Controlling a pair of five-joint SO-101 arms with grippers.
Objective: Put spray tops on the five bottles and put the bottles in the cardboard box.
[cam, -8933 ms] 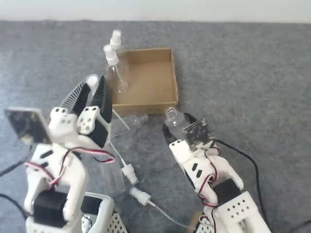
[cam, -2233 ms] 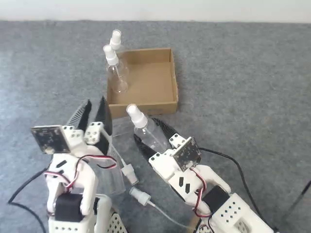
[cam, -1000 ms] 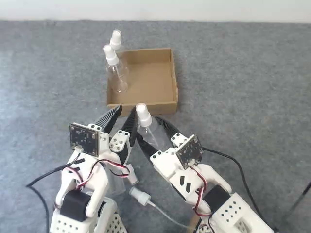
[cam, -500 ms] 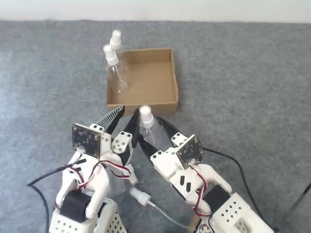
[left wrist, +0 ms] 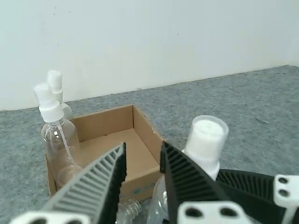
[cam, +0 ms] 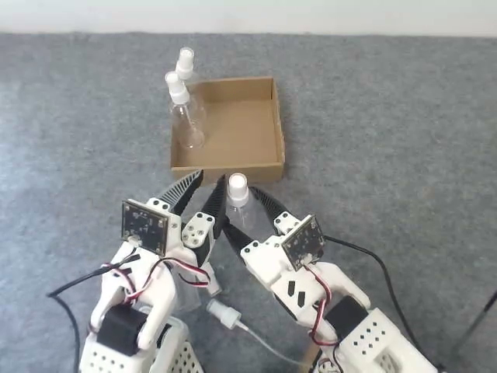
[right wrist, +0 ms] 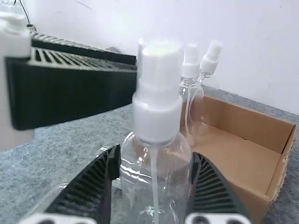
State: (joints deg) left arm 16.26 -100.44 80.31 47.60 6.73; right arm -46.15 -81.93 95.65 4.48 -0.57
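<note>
High view: over last two seconds left gripper (cam: pixel 212 178) swung in, jaws apart, empty, now just beside spray top (cam: pixel 238 186), not around it. Right gripper (cam: pixel 238 214) clamped on bottle (cam: pixel 240 210), upright, near cardboard box (cam: pixel 229 168). Likely next: tighten top.

Item count on bench (cam: pixel 388 155), checked across all views.
- 1 cardboard box (cam: pixel 278 136).
- 3 capped bottles: far bottle (cam: pixel 185 61), second bottle (cam: pixel 185 113), near bottle (cam: pixel 238 194).
- 2 uncapped bottles (left wrist: pixel 127 207), lying on the bench.
- 1 loose spray top (cam: pixel 224 312) certain; a 2nd is too hidden to confirm.
- 2 arms: left arm (cam: pixel 128 303), right arm (cam: pixel 311 280).
</note>
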